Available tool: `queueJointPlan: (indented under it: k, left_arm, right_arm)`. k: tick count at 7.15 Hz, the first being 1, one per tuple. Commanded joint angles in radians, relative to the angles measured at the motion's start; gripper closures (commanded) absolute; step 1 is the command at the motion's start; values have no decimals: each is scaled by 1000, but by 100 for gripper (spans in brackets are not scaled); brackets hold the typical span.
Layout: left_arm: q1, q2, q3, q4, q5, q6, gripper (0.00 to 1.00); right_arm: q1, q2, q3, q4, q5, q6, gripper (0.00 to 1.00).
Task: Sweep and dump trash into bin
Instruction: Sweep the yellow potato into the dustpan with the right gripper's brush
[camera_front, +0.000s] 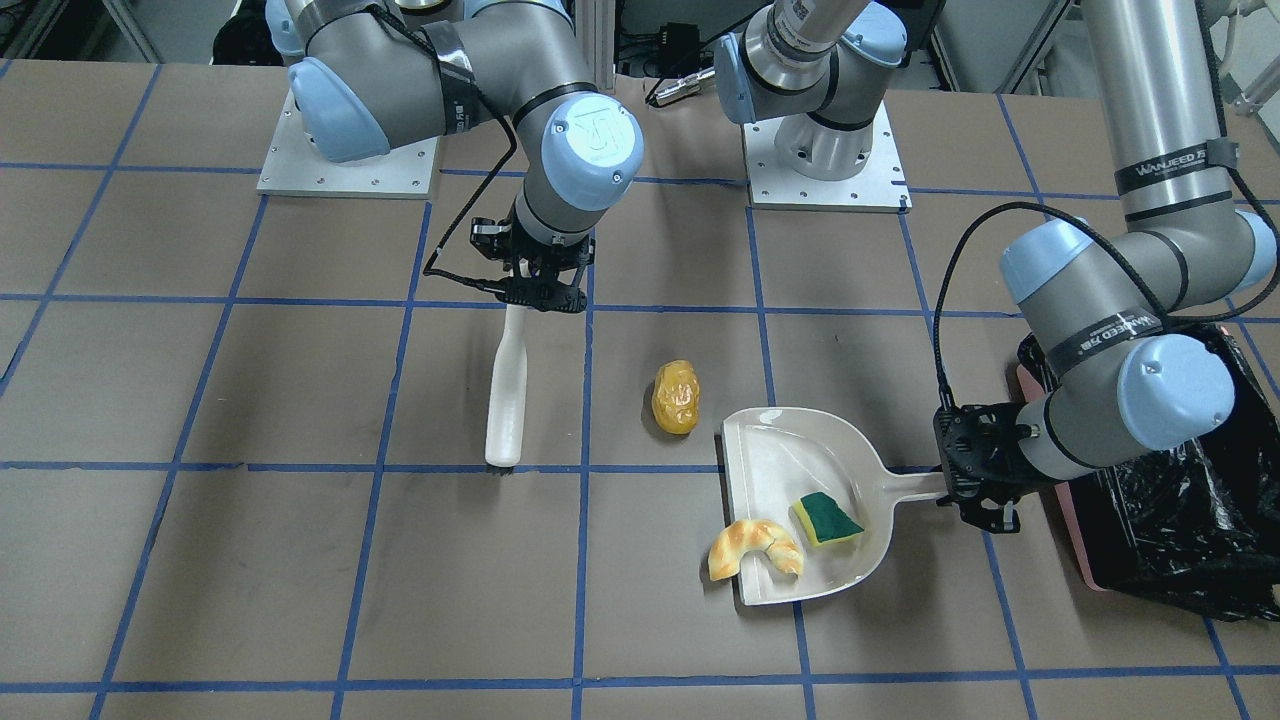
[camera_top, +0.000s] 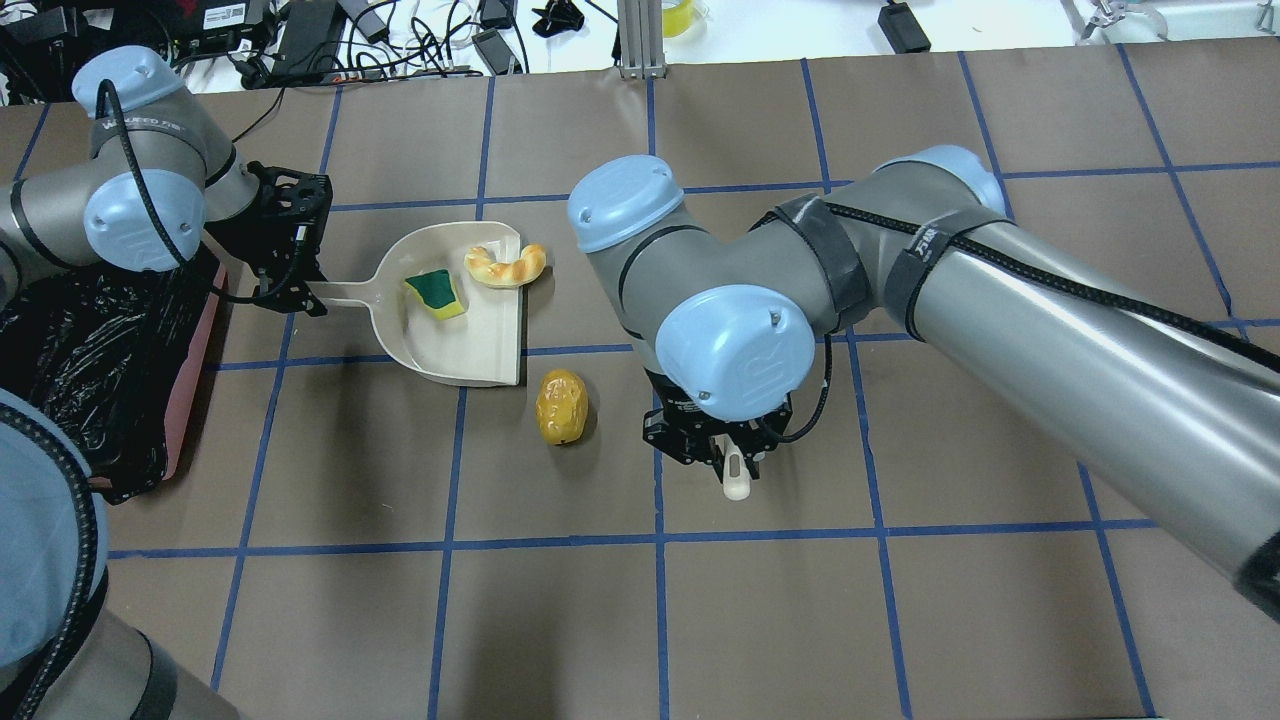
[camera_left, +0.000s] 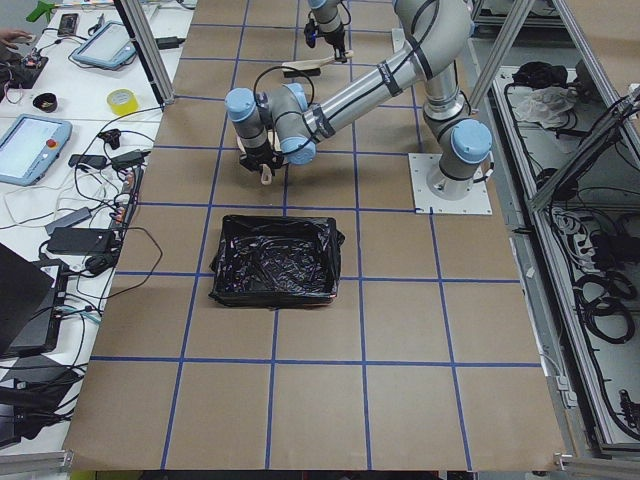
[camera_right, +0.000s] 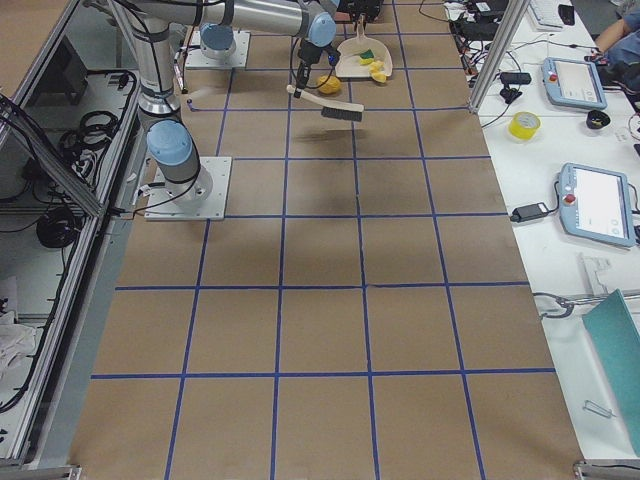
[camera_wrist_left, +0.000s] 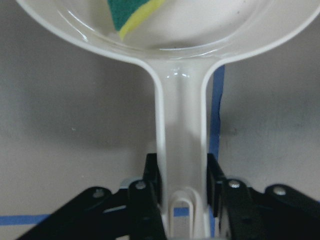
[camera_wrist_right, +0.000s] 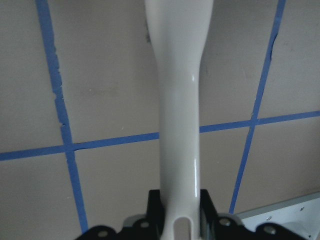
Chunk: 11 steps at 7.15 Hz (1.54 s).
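Cream-white plastic fills both sets of jaws. The left gripper (camera_wrist_left: 182, 186) is clenched on the end of the dustpan (camera_front: 770, 470) handle, one black finger (camera_wrist_left: 152, 176) pressed to each side of the narrow stem. The right gripper (camera_wrist_right: 180, 210) is likewise clamped on the butt of a brush (camera_front: 508, 390), whose long white handle runs out from the jaws to dark bristles at the far tip.

Trash, placed relative to the dustpan:
- Yellow-and-green sponge wedge (camera_front: 825, 518): inside the pan, on its floor toward the handle side, the item nearest the left jaws.
- Golden croissant-like piece (camera_front: 755, 547): across one corner of the pan's open lip, part on the pan and part over the edge.
- Orange-brown potato-like lump (camera_front: 676, 397): outside the pan on the brown table (camera_front: 300, 560), near the other corner of the open lip but not touching it, between pan and brush.

The bin (camera_front: 1065, 540), pink-rimmed and lined with crinkled black plastic, sits just beyond the dustpan's handle end, behind the left gripper.
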Motion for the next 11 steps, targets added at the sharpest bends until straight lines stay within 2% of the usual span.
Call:
queueJointPlan:
  k: [1, 3, 6, 7, 8, 11]
  left_arm:
    - [19, 80, -62, -14, 51, 97, 100]
    - [13, 134, -192, 64, 54, 92, 100]
    - [10, 177, -298, 133, 68, 91, 100]
    - [10, 177, -299, 138, 68, 91, 100]
    - [10, 178, -300, 138, 68, 89, 100]
    - [8, 189, -293, 138, 89, 77, 100]
  right_arm:
    - [73, 9, -5, 1, 38, 91, 100]
    - [133, 28, -5, -6, 76, 190, 100]
    - [185, 29, -9, -37, 156, 264, 100]
    - [187, 35, -8, -48, 166, 264, 100]
    - [193, 51, -9, -102, 239, 321, 100]
    - [214, 109, -27, -177, 259, 363, 100]
